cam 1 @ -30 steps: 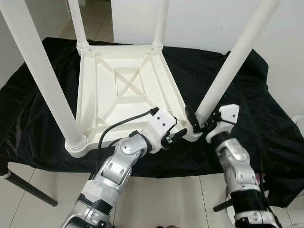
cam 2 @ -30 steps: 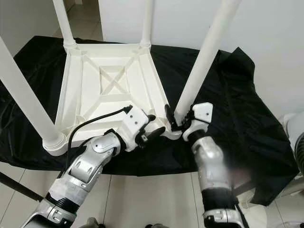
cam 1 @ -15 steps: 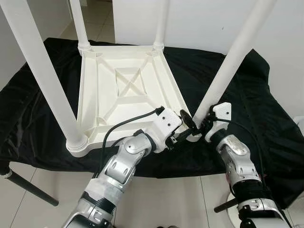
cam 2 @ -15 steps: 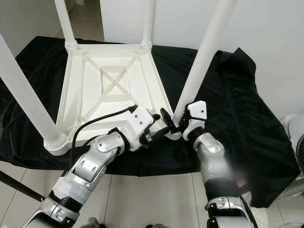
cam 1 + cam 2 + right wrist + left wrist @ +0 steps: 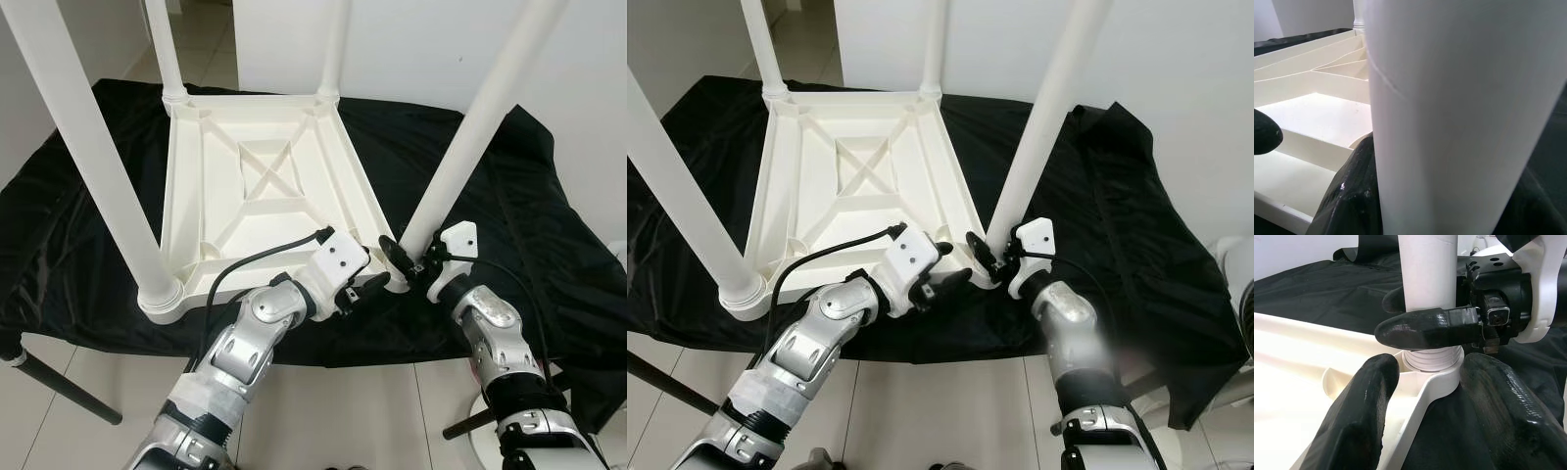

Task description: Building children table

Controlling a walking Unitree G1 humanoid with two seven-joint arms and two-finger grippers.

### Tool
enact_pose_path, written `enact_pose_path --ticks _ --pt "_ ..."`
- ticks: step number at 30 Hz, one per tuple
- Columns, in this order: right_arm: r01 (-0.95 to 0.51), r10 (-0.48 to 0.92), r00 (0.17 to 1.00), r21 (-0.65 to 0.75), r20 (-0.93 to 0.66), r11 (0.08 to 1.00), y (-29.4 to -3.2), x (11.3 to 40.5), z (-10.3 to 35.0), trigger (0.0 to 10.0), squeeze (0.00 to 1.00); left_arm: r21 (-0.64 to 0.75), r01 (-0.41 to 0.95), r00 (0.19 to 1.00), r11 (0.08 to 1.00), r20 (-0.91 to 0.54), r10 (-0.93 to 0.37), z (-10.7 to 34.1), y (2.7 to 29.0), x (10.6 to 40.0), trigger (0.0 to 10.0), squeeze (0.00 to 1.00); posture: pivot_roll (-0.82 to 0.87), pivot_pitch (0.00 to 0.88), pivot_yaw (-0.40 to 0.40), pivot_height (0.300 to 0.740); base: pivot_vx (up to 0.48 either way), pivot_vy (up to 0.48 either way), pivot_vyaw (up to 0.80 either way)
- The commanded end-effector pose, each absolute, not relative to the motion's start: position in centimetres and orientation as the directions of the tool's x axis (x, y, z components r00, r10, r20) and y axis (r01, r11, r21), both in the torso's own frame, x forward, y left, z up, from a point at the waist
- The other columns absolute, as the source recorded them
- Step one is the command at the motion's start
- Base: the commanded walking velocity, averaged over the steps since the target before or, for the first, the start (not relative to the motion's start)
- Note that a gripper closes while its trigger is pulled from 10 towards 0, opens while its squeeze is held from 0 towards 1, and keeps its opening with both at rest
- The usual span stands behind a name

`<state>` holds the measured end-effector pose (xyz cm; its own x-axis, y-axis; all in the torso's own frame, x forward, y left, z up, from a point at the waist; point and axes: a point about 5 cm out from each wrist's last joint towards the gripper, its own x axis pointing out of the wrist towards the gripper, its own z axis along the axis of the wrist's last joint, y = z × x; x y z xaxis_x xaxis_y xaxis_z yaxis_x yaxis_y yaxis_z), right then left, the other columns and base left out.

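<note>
A white plastic children's table (image 5: 255, 196) lies upside down on a black cloth, its four legs pointing up. My right gripper (image 5: 408, 258) is shut on the base of the near right leg (image 5: 460, 157), just above its socket (image 5: 1432, 364). One of its fingers (image 5: 1425, 328) crosses the leg, and the leg (image 5: 1459, 98) sits tight between the black fingers (image 5: 1352, 200). My left gripper (image 5: 377, 284) is open, its two fingers (image 5: 1371, 406) standing on either side of the table's near right corner rim below that socket.
The black cloth (image 5: 509, 206) covers the work surface and hangs over its front edge. The near left leg (image 5: 93, 157) rises tall at the left, with two more legs at the back. A dark stand leg (image 5: 59, 387) crosses the tiled floor at the lower left.
My left gripper has barely moved, still at the corner beside the leg socket. My right gripper stays on the leg base, its wrist turned and a little lower.
</note>
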<state>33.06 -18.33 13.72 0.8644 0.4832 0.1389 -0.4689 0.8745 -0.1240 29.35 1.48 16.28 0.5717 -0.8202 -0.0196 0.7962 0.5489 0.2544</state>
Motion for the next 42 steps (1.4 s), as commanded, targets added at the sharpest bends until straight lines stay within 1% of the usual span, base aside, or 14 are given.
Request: enact_pose_path --ticks 1,2,3,4,15,17,20,22,24,25,26,28,32,42 --pt "-0.433 0.447 0.887 -0.121 0.119 0.893 -18.8 32.8 12.8 1.7 0.0 0.257 0.81 0.551 0.527 -0.024 -0.834 16.2 1.0 29.0 10.0 0.0 -0.01 0.05 -0.04 0.74 0.0 0.0 0.0" --pt "-0.433 0.447 0.887 -0.121 0.119 0.893 -18.8 32.8 12.8 1.7 0.0 0.257 0.81 0.551 0.527 -0.024 -0.834 16.2 1.0 29.0 10.0 0.0 -0.01 0.05 -0.04 0.74 0.0 0.0 0.0" --pt "-0.427 0.439 0.89 -0.117 0.119 0.897 -18.9 32.7 12.8 4.8 0.0 0.257 0.81 0.551 0.527 -0.023 -0.834 16.2 1.0 29.0 10.0 0.0 -0.01 0.05 -0.04 0.74 0.0 0.0 0.0" --pt "-0.414 0.425 0.897 -0.108 0.121 0.904 -19.0 32.7 12.8 10.0 0.0 0.258 0.81 0.55 0.527 -0.023 -0.835 16.2 1.0 29.0 10.0 0.0 -0.01 0.047 -0.041 0.74 0.0 0.0 0.0" --pt "-0.317 0.319 0.94 -0.041 0.12 0.948 -18.5 32.3 12.8 10.0 0.0 0.254 0.812 0.548 0.525 -0.024 -0.836 16.2 1.0 28.9 10.0 0.0 -0.01 0.04 -0.045 0.74 0.0 0.0 0.0" --pt "-0.193 0.19 0.973 0.01 0.132 0.981 -17.8 31.9 12.6 10.0 0.0 0.252 0.815 0.544 0.522 -0.025 -0.838 16.0 0.9 28.7 10.0 0.0 -0.02 0.039 -0.051 0.74 0.0 0.0 0.0" --pt "-0.141 0.136 0.982 0.029 0.133 0.99 -17.7 31.8 12.5 10.0 0.0 0.252 0.815 0.544 0.521 -0.026 -0.839 16.0 0.9 28.7 10.0 0.0 -0.02 0.038 -0.052 0.74 0.0 0.0 0.0" --pt "-0.006 -0.008 0.992 0.115 0.122 0.993 -17.7 31.6 12.2 10.0 0.0 0.253 0.816 0.542 0.519 -0.026 -0.84 16.0 0.8 28.6 10.0 0.0 -0.02 0.038 -0.053 0.74 0.0 0.0 0.0" --pt "-0.006 -0.008 0.992 0.115 0.122 0.993 -17.7 31.6 12.2 10.0 0.0 0.253 0.816 0.542 0.519 -0.026 -0.84 16.0 0.8 28.6 10.0 0.0 -0.02 0.038 -0.053 0.74 0.0 0.0 0.0" --pt "0.129 -0.146 0.984 0.154 0.106 0.98 -17.5 31.1 12.0 10.0 0.0 0.253 0.817 0.54 0.517 -0.024 -0.841 16.1 0.7 28.6 10.0 0.0 -0.02 0.039 -0.054 0.74 0.0 0.0 0.0" --pt "0.129 -0.146 0.984 0.154 0.106 0.98 -17.5 31.1 12.0 10.0 0.0 0.253 0.817 0.54 0.517 -0.024 -0.841 16.1 0.7 28.6 10.0 0.0 -0.02 0.039 -0.054 0.74 0.0 0.0 0.0" --pt "0.252 -0.269 0.96 0.18 0.076 0.951 -17.2 30.7 11.8 10.0 0.0 0.251 0.819 0.538 0.517 -0.022 -0.842 16.1 0.6 28.5 10.0 0.0 -0.02 0.04 -0.055 0.74 0.0 0.0 0.0" --pt "0.382 -0.386 0.922 0.14 0.007 0.914 -16.5 30.2 11.2 10.0 0.0 0.248 0.82 0.536 0.515 -0.022 -0.844 16.0 0.6 28.5 10.0 0.0 -0.02 0.04 -0.056 0.74 0.0 0.0 0.0" --pt "0.316 -0.324 0.946 0.2 0.004 0.927 -15.2 30.1 11.6 10.0 0.0 0.242 0.821 0.539 0.518 -0.027 -0.842 15.9 0.6 28.3 10.0 0.0 -0.02 0.046 -0.064 0.74 0.0 0.0 0.0"
